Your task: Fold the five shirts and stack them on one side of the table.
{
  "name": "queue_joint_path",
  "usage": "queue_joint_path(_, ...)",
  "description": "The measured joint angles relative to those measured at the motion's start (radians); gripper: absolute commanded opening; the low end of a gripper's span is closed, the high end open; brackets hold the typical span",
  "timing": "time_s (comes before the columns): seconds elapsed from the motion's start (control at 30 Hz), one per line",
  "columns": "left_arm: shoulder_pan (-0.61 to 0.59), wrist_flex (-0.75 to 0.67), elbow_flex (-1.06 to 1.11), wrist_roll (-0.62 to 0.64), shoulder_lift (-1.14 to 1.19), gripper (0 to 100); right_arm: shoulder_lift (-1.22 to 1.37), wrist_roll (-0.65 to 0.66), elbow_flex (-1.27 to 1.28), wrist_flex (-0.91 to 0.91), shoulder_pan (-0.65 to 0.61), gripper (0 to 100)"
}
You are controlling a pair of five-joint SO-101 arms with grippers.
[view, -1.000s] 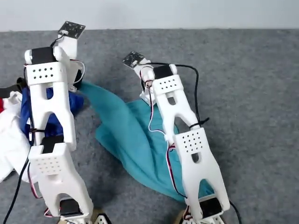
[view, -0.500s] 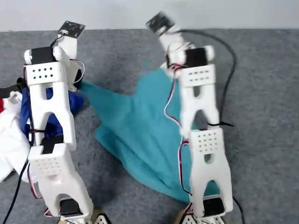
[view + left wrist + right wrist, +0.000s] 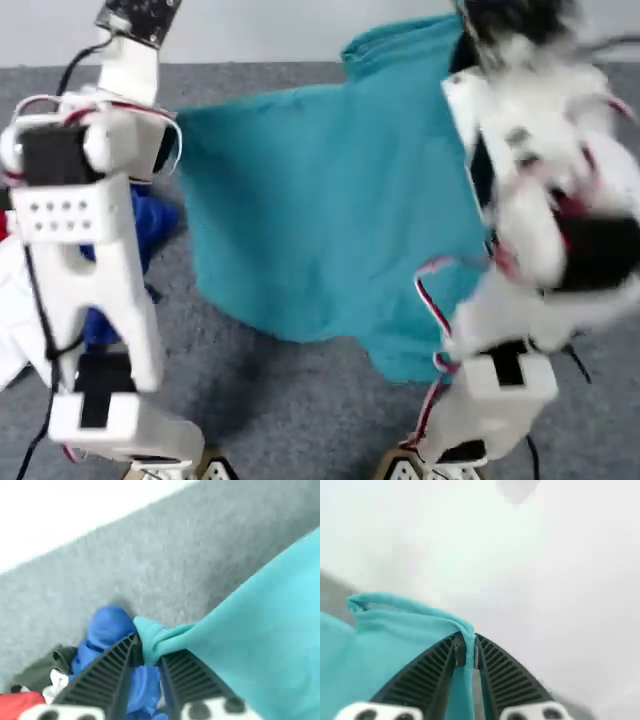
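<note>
Grey counter [image 3: 300, 420] is being backed by a white wall [image 3: 260, 30]; the teal shirt [image 3: 330, 220] is being held stretched lengthwise along the far edge, pinched by left gripper [image 3: 147, 655] and right gripper [image 3: 465, 652].

We log bright, even light from overhead. Soft shadow pools on the table [image 3: 300, 430] beneath the shirt [image 3: 320, 200] and beside the left arm [image 3: 90, 250]. The wall [image 3: 545, 555] glows pale.

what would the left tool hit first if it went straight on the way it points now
Probably the blue shirt just beyond the left tool, shut on the teal shirt; depth is unclear.
</note>
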Motion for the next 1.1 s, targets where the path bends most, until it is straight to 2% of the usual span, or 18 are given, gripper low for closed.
queue_joint_path(0.2,0.003,0.000,0.003,0.000,-0.190,2,-0.252,-0.002,0.020,0.000,0.009,0.9)
queue_joint_path(0.47,0.003,0.002,0.112,0.000,-0.474,2,-0.585,-0.044,0.353,0.000,0.009,0.9)
queue_joint_path(0.6,0.003,0.002,0.138,0.000,-0.572,2,-0.727,-0.049,0.437,-0.009,0.060,0.9)
queue_joint_path(0.83,0.003,0.002,0.141,0.000,-0.726,2,-0.822,-0.104,0.451,-0.041,0.210,0.9)
queue_joint_path(1.1,0.005,-0.002,0.143,0.000,-0.789,2,-0.825,-0.112,0.457,-0.141,0.229,0.9)
